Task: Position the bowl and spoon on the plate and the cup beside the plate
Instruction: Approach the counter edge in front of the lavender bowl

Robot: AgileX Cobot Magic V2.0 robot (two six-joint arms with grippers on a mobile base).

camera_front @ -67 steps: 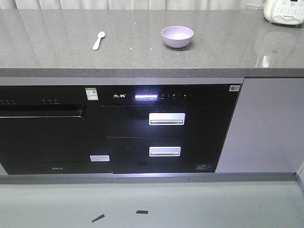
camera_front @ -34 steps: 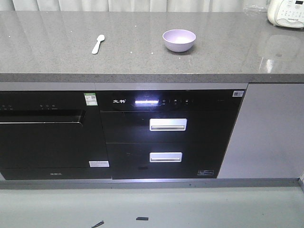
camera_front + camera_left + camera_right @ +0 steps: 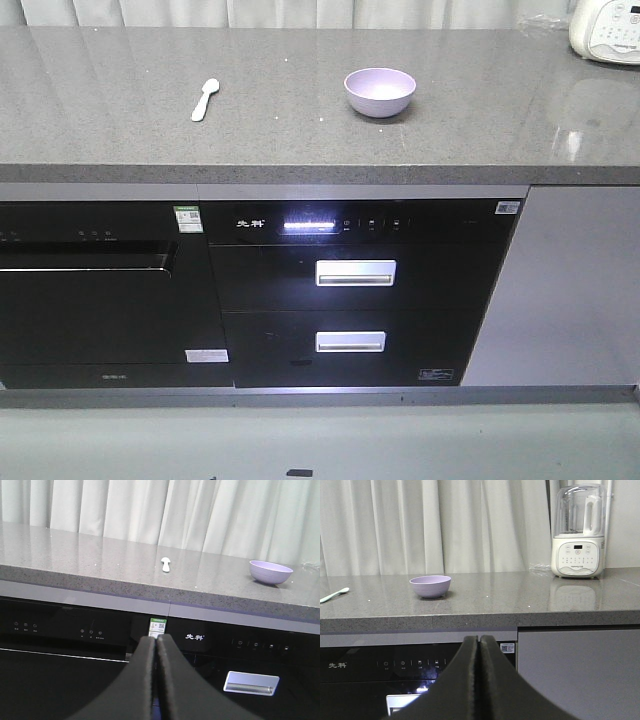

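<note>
A lavender bowl (image 3: 380,92) stands upright on the grey stone counter (image 3: 300,140), right of centre. It also shows in the left wrist view (image 3: 270,572) and the right wrist view (image 3: 430,586). A pale spoon (image 3: 205,99) lies to its left, bowl end away from me; the left wrist camera sees the spoon (image 3: 165,564) end-on, and the right wrist camera catches the spoon (image 3: 334,595) at the frame's left edge. The plate and cup are out of view. My left gripper (image 3: 157,639) and right gripper (image 3: 479,639) are both shut and empty, held in front of the cabinet, above counter height.
A white blender (image 3: 578,531) stands at the counter's far right. Below the counter are a black dishwasher (image 3: 90,290) and a black two-drawer appliance (image 3: 355,295) with silver handles. Pale curtains (image 3: 435,525) hang behind. A dark scrap (image 3: 298,473) lies on the floor.
The counter and cabinet front have slid downward in the front view and look slightly nearer; the bowl and spoon stay where they were on the counter.
</note>
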